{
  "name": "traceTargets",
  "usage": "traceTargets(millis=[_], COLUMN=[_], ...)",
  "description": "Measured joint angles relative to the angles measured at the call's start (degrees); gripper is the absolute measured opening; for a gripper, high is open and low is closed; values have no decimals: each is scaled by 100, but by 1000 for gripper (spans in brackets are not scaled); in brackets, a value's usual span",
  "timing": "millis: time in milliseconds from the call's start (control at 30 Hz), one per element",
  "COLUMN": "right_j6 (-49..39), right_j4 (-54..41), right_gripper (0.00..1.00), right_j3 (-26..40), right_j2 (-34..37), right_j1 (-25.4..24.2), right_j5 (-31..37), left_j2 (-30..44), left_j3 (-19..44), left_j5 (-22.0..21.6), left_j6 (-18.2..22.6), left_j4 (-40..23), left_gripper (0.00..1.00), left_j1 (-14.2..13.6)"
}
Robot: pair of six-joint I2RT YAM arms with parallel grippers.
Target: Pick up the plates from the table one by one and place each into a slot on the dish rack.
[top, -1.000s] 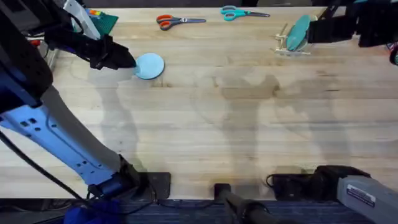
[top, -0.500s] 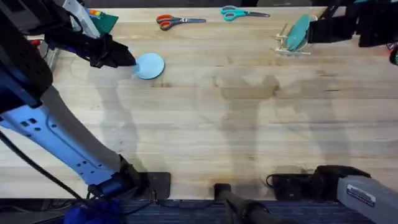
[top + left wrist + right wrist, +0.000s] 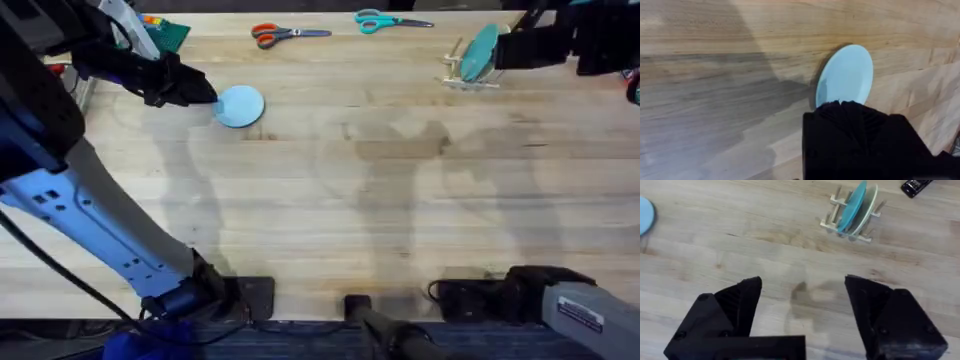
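**Left gripper at blue plate's edge**

Left gripper sits at the left rim of the light blue plate, which lies flat on the counter, far left; plate lies just right of it. It is closed. Left arm stretched forward, low. Dish rack, far right, already holds plates upright. Right gripper released, empty, raised.
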Motion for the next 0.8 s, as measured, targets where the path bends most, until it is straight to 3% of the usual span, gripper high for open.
traceTargets(millis=[300, 800], right_j6=[0, 2], right_j4=[0, 0], right_gripper=[995, 993], right_j3=[0, 0], right_j2=[-1, 1], right_j1=[0, 0], right_j5=[0, 0], left_j2=[314, 804], left_j3=[20, 197], left_j5=[43, 585], left_j6=[-43, -200], left_j4=[59, 26], left_gripper=[39, 40], left_j1=[0, 70])
